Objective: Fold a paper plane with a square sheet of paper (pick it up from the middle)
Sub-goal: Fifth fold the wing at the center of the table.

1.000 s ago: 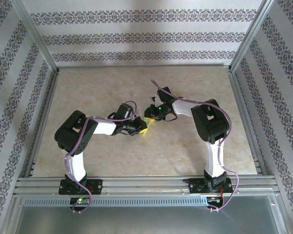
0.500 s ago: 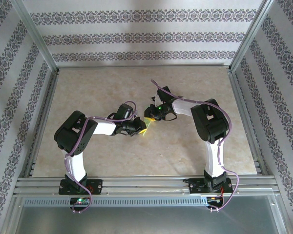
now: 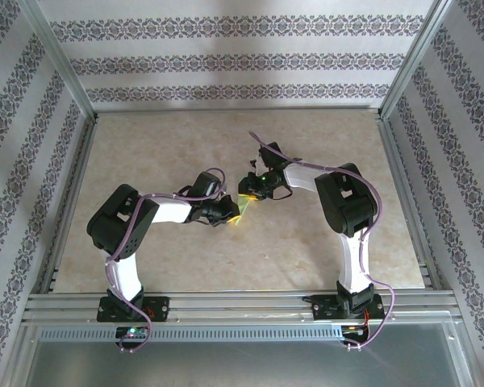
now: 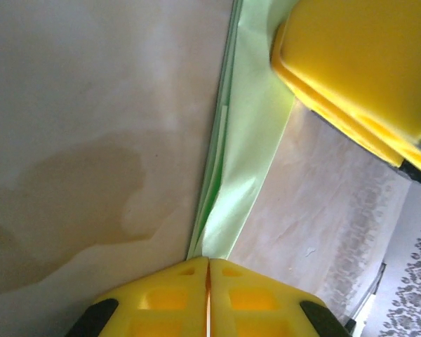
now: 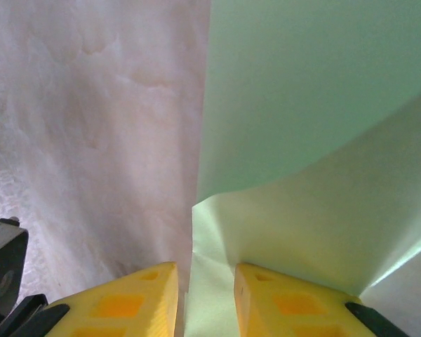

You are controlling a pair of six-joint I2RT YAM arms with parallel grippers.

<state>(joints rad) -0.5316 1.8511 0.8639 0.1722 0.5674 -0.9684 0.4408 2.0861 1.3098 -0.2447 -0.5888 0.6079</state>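
The sheet of paper [image 3: 239, 213] is a small light green, partly folded piece between the two arms on the middle of the table. My left gripper [image 3: 231, 211] is shut on its folded edge. In the left wrist view the yellow fingertips [image 4: 208, 262] meet on the paper [image 4: 244, 140], which runs up as a narrow creased strip. My right gripper [image 3: 246, 196] faces it from the far side. In the right wrist view its jaws [image 5: 205, 272] stand apart with a flap of the paper [image 5: 302, 105] between them; a gap shows beside the left finger [image 5: 130, 302].
The beige marbled tabletop [image 3: 323, 145] stretches around both arms. Aluminium rails [image 3: 226, 305] edge it at the front and sides, with patterned walls beyond. One yellow finger of the right gripper [image 4: 358, 63] hangs close above the paper in the left wrist view.
The left arm's elbow has drifted slightly left, and the left gripper has edged a little away from the right gripper. The right arm has stayed put.
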